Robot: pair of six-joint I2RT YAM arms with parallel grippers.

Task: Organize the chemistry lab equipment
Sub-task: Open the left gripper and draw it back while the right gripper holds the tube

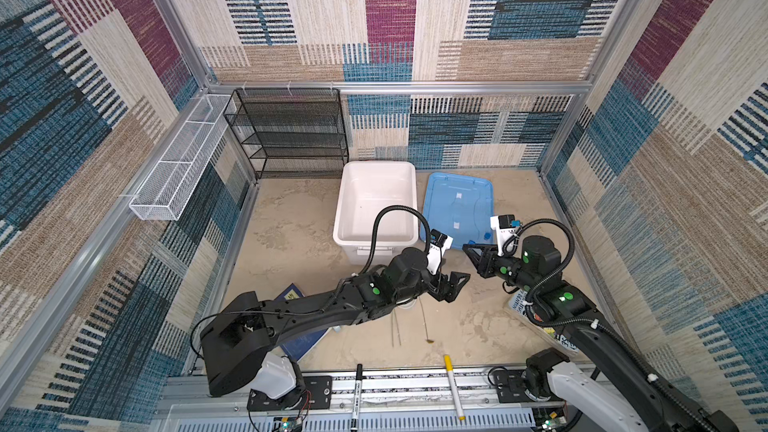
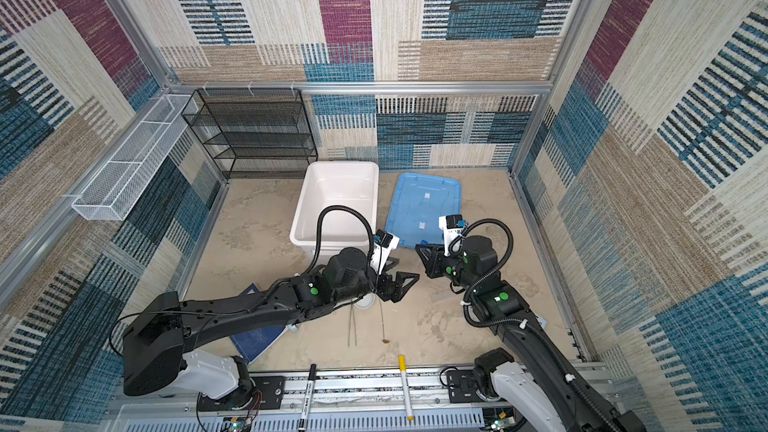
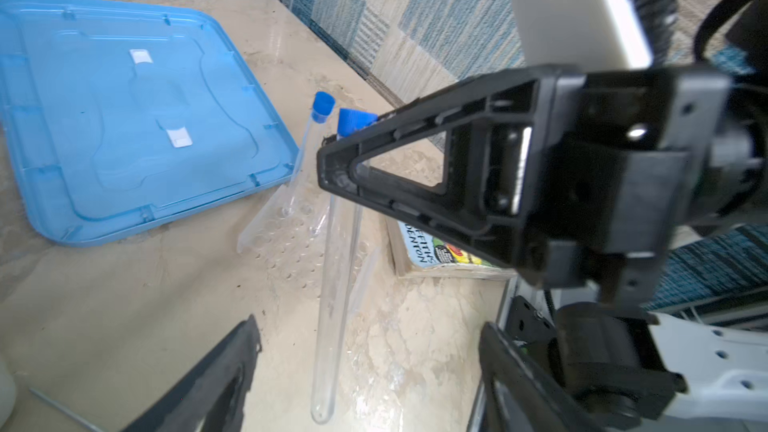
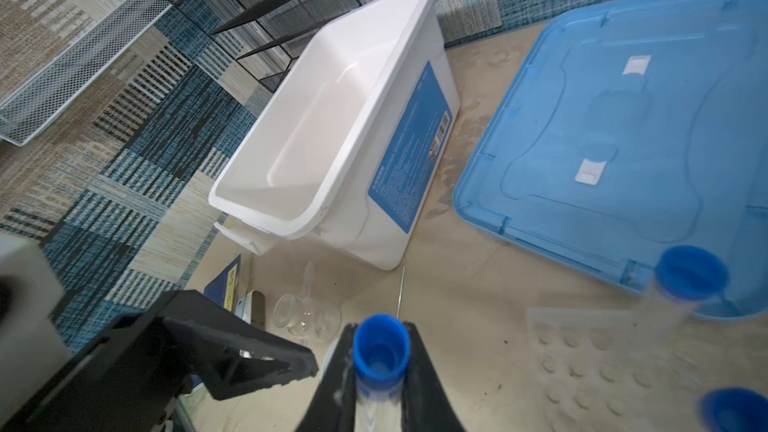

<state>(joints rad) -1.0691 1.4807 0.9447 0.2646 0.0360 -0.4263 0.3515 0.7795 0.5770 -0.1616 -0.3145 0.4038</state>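
My right gripper (image 4: 380,363) is shut on a clear blue-capped test tube (image 4: 381,351) just below its cap. In the left wrist view that test tube (image 3: 332,284) hangs down with its round end between the jaws of my open left gripper (image 3: 365,384), touching neither. In both top views the left gripper (image 1: 451,274) and the right gripper (image 1: 471,250) meet near the table's middle. Two more capped tubes (image 4: 690,276) (image 4: 731,409) stand at the clear plastic rack (image 3: 286,238). A glass beaker (image 4: 307,317), metal tweezers (image 1: 397,326), a long thin spoon (image 1: 426,322) and a white dish (image 2: 363,302) lie under the left arm.
A white bin (image 1: 365,189) and a blue lid (image 1: 457,201) sit behind the grippers. A blue book (image 1: 303,342) lies under the left arm, another book (image 3: 436,255) under the right. Two marker pens (image 1: 357,392) (image 1: 453,384) rest on the front rail. A black mesh shelf (image 1: 291,130) stands back left.
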